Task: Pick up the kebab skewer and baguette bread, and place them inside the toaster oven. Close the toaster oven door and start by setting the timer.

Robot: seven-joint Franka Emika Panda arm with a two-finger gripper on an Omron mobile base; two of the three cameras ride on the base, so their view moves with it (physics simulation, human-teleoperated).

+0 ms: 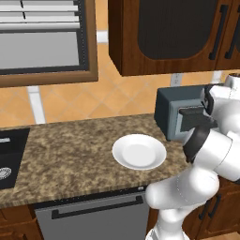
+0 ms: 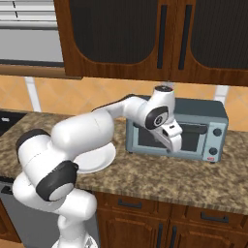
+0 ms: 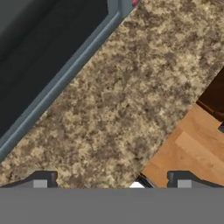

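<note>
Speckled brown granite counter [image 1: 70, 150] runs under dark wood cabinets [image 2: 145, 34] and an orange tiled wall. Over it, the gripper [image 2: 175, 144] hangs just in front of the oven [image 2: 213, 116], pointing down at the counter close to the oven's lower front edge. Its jaws stand wide apart and hold nothing; in the hand view the two dark fingertips [image 3: 43, 179] sit far apart with only granite and a strip of wooden floor between them.

Behind the gripper, the oven door [image 2: 145, 138] looks upright against the oven's front, its dark glass facing out, with round knobs on the panel at the oven's right. I cannot tell whether the skewer and baguette are inside; the glass is too dark to see through.

Left of the oven, a white plate [image 1: 139, 151] lies flat on the counter, bare. Farther left of the oven, a dark sink [image 1: 11, 157] is set into the counter's end
</note>
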